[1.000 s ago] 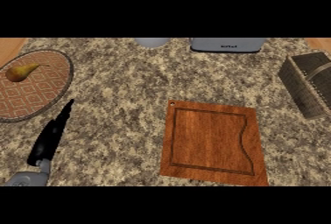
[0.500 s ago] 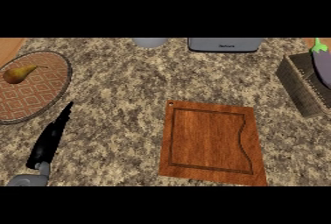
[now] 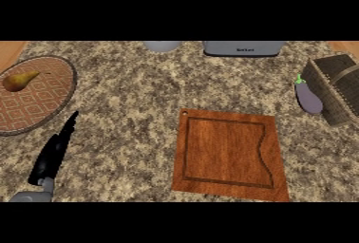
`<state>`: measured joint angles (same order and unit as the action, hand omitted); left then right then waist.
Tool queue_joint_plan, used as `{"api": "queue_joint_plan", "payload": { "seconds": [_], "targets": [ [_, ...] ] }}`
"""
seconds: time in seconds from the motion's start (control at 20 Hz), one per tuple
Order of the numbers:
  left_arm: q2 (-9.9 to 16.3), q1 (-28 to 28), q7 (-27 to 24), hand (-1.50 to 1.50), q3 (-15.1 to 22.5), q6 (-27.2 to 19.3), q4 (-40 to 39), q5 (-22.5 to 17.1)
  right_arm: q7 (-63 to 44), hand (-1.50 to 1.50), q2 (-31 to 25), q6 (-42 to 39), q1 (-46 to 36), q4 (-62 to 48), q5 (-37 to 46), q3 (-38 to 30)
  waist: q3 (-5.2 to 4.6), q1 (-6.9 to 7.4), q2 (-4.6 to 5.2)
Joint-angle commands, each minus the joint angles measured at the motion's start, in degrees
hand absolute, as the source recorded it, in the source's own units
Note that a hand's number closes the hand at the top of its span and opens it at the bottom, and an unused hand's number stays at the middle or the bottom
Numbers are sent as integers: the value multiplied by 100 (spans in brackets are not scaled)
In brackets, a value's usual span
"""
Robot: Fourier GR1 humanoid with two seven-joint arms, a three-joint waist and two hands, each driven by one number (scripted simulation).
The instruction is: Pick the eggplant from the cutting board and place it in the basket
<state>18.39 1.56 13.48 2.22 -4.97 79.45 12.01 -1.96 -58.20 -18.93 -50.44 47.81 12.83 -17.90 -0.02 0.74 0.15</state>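
A purple eggplant (image 3: 307, 97) with a green stem lies on the counter at the right, right against the outside wall of the woven basket (image 3: 339, 88). The wooden cutting board (image 3: 229, 154) sits at the centre-right with nothing on it. My left hand (image 3: 53, 154) rests at the lower left, fingers straight and pointing up, holding nothing. My right hand does not show in the head view.
A round patterned plate (image 3: 42, 98) at the left carries a pear (image 3: 19, 80). A grey appliance (image 3: 244, 48) and a grey round object (image 3: 162, 45) stand at the counter's back edge.
The eggplant has come into view: absent a second ago, then at the upper right edge, now lower beside the basket's outer wall. The view has shifted slightly. My left hand has stayed put.
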Motion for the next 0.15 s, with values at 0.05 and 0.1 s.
{"api": "queue_joint_plan", "payload": {
  "seconds": [0.05,0.1],
  "targets": [
    [-32,147,-111,0,-59,22,-311,34,-555,-150,-162,279,-281,-753,-160,-487,-1,-4,17],
    [200,303,35,0,-280,268,-313,-183,-104,-150,-417,299,-16,-1143,-111,-645,8,-4,37]
  ]
}}
